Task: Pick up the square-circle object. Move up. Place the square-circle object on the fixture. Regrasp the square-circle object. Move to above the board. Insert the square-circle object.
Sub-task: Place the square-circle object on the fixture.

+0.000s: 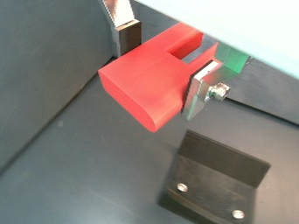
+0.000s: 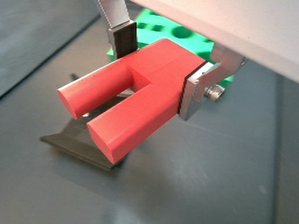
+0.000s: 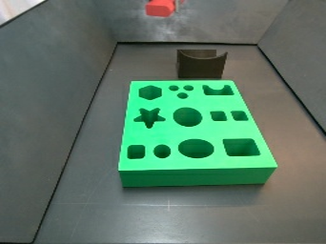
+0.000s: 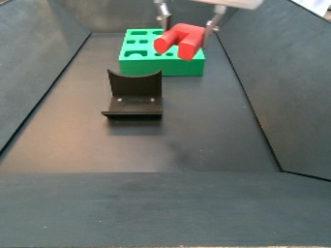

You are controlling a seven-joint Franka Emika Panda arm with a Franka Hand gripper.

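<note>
The red square-circle object (image 1: pixel 146 83) is clamped between my gripper's (image 1: pixel 162 77) silver fingers and held in the air; it also shows in the other wrist view (image 2: pixel 122 101). In a side view it hangs high at the back (image 3: pixel 159 8), above the dark fixture (image 3: pixel 200 63). In another side view the object (image 4: pixel 181 39) hangs over the green board (image 4: pixel 139 58), with the gripper (image 4: pixel 189 27) shut on it. The fixture (image 4: pixel 132 94) stands on the floor in front of the board. Under the object, the wrist views show the fixture (image 1: pixel 216 175) (image 2: pixel 82 144).
The green board (image 3: pixel 193 129) with its shaped cut-outs lies in the middle of the dark floor, and its edge shows in one wrist view (image 2: pixel 176 35) (image 1: pixel 237 61). Sloping grey walls (image 3: pixel 76 86) enclose the floor on both sides.
</note>
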